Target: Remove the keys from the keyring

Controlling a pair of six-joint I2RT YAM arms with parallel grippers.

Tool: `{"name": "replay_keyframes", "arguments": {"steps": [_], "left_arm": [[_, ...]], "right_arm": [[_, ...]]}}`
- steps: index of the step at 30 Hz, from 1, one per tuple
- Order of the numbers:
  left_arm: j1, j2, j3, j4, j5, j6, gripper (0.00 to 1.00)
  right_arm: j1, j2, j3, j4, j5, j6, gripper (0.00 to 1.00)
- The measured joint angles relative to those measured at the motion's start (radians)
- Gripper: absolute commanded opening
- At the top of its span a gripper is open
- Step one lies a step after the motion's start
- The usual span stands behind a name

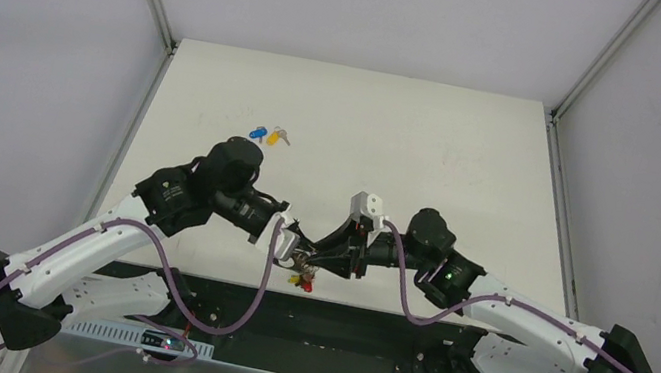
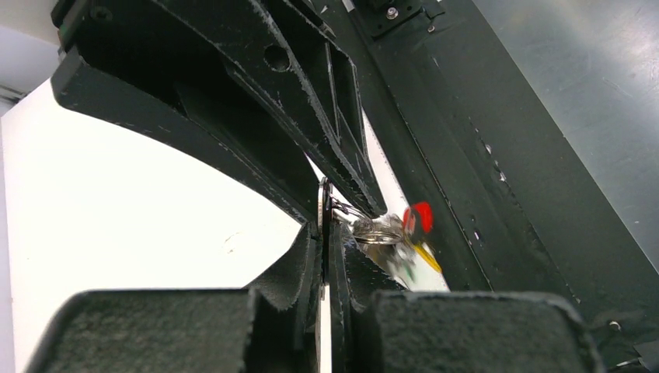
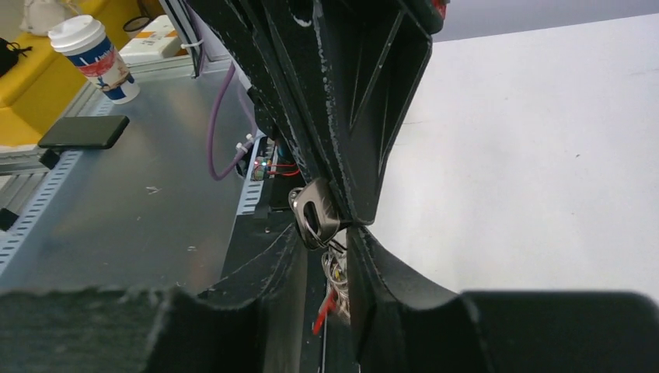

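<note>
**One slip at the near edge and the bunch was gone**

Toward the far-left corner of the table [image 1: 435, 143], a blue key [image 1: 257, 132] and a yellow key [image 1: 275, 137] lay loose side by side, well apart from my claws. I judged those two done.

My left claw [image 1: 289, 247] was pressed together on the keyring [image 2: 323, 203]. A flat metal piece with a slot sat edge-on between its pads, held in the air over the middle of the near edge. The clip [image 3: 315, 214] showed just beside the claw tips. The other keys [image 2: 379, 229] hung under the ring, with a red key [image 1: 304, 283] lowest.

My right claw [image 1: 322, 260] met the left one tip to tip, its fingers drawn close around the bunch. I could not tell whether it pinched a key or the ring wire.

The dangers, as I judged them:
- My left hold was on a flat metal piece, so a sideways tug from the right could twist it out of the pads.
- The bunch hung right at the near edge, so a drop could send it off the table and down among the arm bases.
- If the right claw had caught two keys, or the ring itself, pulling would only jam things or bend the ring.
- With the tips this crowded, the claws could knock each other.
</note>
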Motion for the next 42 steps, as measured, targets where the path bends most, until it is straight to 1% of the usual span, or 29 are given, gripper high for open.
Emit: {"name": "replay_keyframes", "arguments": {"steps": [2,3,8,9,10,11,16,20,25,31,37,42], "left_arm": [[0.000,-0.005,0.000,0.000,0.000,-0.001,0.00],[0.000,-0.009,0.000,-0.004,-0.002,-0.003,0.00],[0.002,-0.023,0.000,-0.005,-0.003,-0.004,0.00],[0.002,-0.026,0.000,-0.005,-0.003,-0.004,0.00],[0.002,-0.027,0.000,-0.005,-0.004,-0.004,0.00],[0.001,-0.029,0.000,-0.005,-0.004,-0.003,0.00],[0.001,-0.043,0.000,0.009,-0.018,-0.003,0.00],[0.002,-0.054,0.000,0.032,-0.047,-0.002,0.00],[0.002,-0.056,0.000,0.054,-0.125,0.003,0.00],[0.003,-0.040,-0.012,0.098,-0.212,0.009,0.00],[0.002,-0.026,-0.035,0.135,-0.275,0.009,0.00],[0.002,-0.026,-0.049,0.152,-0.290,0.008,0.00]], "right_arm": [[0.001,0.010,0.000,0.017,-0.013,0.018,0.14],[0.001,0.013,0.000,0.021,-0.018,0.026,0.12],[0.003,0.019,0.000,0.042,-0.044,0.063,0.13],[0.003,0.018,0.000,0.042,-0.044,0.067,0.12],[0.003,0.017,0.000,0.041,-0.043,0.069,0.05],[0.003,0.014,0.000,0.040,-0.042,0.071,0.00],[0.008,-0.023,-0.002,0.026,-0.007,0.093,0.00],[0.011,-0.051,-0.006,0.023,0.068,0.157,0.00],[0.019,-0.083,-0.023,0.014,0.246,0.325,0.00],[0.032,-0.094,-0.063,0.055,0.450,0.540,0.00],[0.038,-0.114,-0.055,-0.034,0.573,0.656,0.00],[0.036,-0.166,-0.054,-0.101,0.626,0.692,0.00]]}}
